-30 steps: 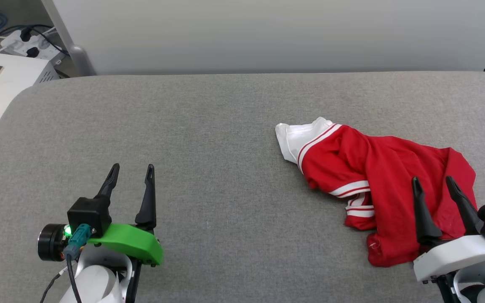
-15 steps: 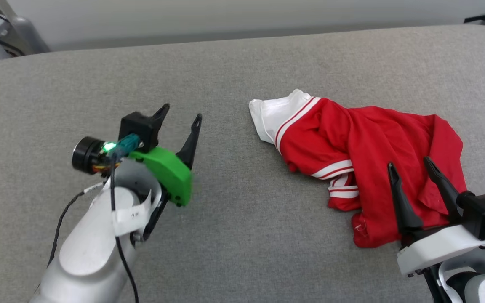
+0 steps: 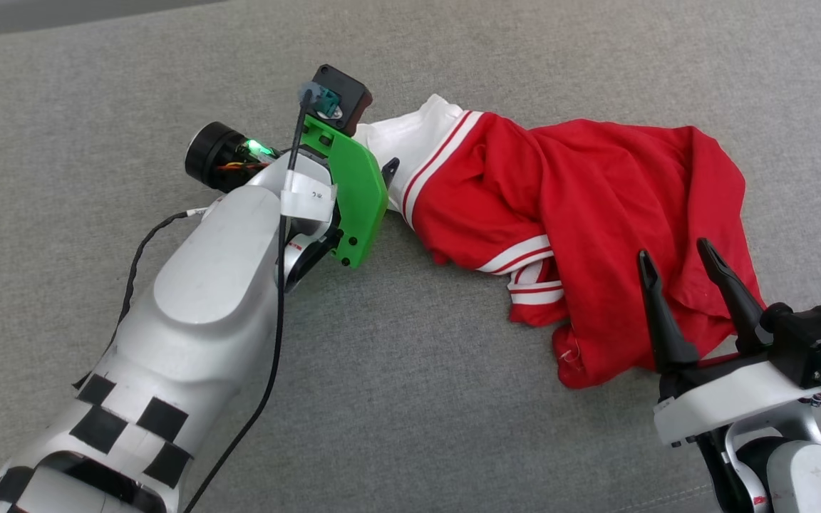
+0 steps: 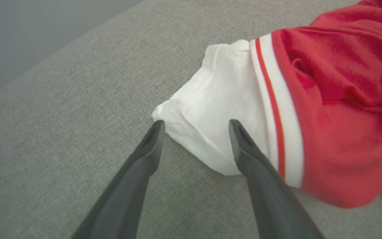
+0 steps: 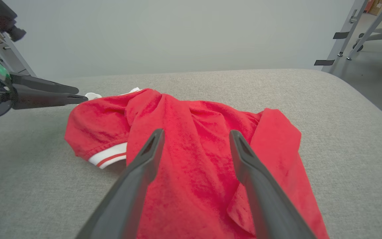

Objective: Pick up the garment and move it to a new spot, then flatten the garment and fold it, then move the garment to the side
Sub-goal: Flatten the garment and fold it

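Framing the white sleeve [image 4: 217,109], the left hand [image 4: 196,129] stands wide open, one fingertip at the sleeve's corner, the other over the cloth, nothing gripped. Right hand [image 3: 674,253], fingers wide apart too and empty, hangs over the garment's near edge. The garment [image 3: 596,199] lies crumpled on the grey worktop [image 3: 410,399], toward the robot's right, sleeve pointing left.

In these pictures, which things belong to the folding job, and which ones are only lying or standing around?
Belong to the job:
- the garment, crumpled on the grey padded surface
- the left gripper, open at the white sleeve
- the right gripper, open by the red part

Only standing around:
- the metal frame legs beyond the surface
- the pale wall
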Tool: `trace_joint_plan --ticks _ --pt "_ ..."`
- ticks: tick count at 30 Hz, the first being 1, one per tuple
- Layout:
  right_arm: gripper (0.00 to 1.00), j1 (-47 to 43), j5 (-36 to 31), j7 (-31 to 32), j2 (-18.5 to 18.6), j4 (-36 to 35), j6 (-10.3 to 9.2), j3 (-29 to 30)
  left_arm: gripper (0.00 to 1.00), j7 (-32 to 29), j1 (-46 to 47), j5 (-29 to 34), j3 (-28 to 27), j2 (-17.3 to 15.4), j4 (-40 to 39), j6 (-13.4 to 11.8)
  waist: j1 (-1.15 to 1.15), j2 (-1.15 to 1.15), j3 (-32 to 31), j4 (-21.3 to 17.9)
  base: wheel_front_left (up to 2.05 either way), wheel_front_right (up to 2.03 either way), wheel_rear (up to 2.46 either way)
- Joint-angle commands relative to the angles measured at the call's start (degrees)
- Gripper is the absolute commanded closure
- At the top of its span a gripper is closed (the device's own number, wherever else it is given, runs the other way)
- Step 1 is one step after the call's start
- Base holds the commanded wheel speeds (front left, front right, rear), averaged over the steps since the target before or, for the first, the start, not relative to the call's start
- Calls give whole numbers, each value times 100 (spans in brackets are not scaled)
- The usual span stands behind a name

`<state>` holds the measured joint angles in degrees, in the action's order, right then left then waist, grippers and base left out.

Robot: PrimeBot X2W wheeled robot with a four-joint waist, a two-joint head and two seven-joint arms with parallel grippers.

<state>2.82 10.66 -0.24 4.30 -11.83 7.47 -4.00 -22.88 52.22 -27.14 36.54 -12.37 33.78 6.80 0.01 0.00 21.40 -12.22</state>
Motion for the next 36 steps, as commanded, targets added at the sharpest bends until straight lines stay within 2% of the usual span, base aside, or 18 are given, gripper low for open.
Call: trace_joint_plan --ticks 1,8,9,10,11,12,13,17,20,24,29,36 --pt "0 111 69 -61 -23 46 2 -24 0 -105 159 -14 83 11 151 35 -1 0 234 -202 0 0 0" --pt "0 227 180 -206 -81 267 2 -116 0 -1036 450 -61 771 -24 1018 65 -1 0 371 -293 0 0 0" --pt "0 235 204 -216 -86 294 2 -119 8 -1166 441 -114 899 -25 1059 66 -1 0 376 -295 0 0 0" --pt "0 247 220 -230 -91 322 2 -122 52 -1279 426 -217 1035 -32 1069 66 -1 0 382 -295 0 0 0" --pt "0 257 224 -241 -94 340 2 -120 59 -1312 418 -301 1115 -49 1059 67 -1 0 387 -290 0 0 0" --pt "0 269 227 -254 -98 361 2 -115 93 -1348 411 -384 1239 -81 1041 67 -1 0 391 -278 0 0 0" --pt "0 280 229 -262 -101 376 2 -112 100 -1336 417 -445 1314 -114 1023 67 -1 0 394 -266 0 0 0" --pt "0 309 234 -262 -111 447 2 -99 100 -1096 445 -651 1467 -277 996 68 -1 0 307 -184 0 0 0" --pt "0 291 234 -219 -115 479 2 -57 100 -651 482 -726 1307 -448 986 49 -1 0 171 -86 0 0 0" --pt "0 206 222 -137 -118 479 2 41 100 -82 369 -818 1012 -737 860 -149 -1 0 -72 111 0 0 0" --pt "0 69 207 25 -90 432 2 149 100 474 -97 -952 666 -1176 424 -537 -1 0 -372 396 0 0 0" --pt "0 -141 192 303 -78 317 2 325 100 1080 -1486 -1470 -12 -1762 -678 -1364 -1 0 -701 816 0 0 0"
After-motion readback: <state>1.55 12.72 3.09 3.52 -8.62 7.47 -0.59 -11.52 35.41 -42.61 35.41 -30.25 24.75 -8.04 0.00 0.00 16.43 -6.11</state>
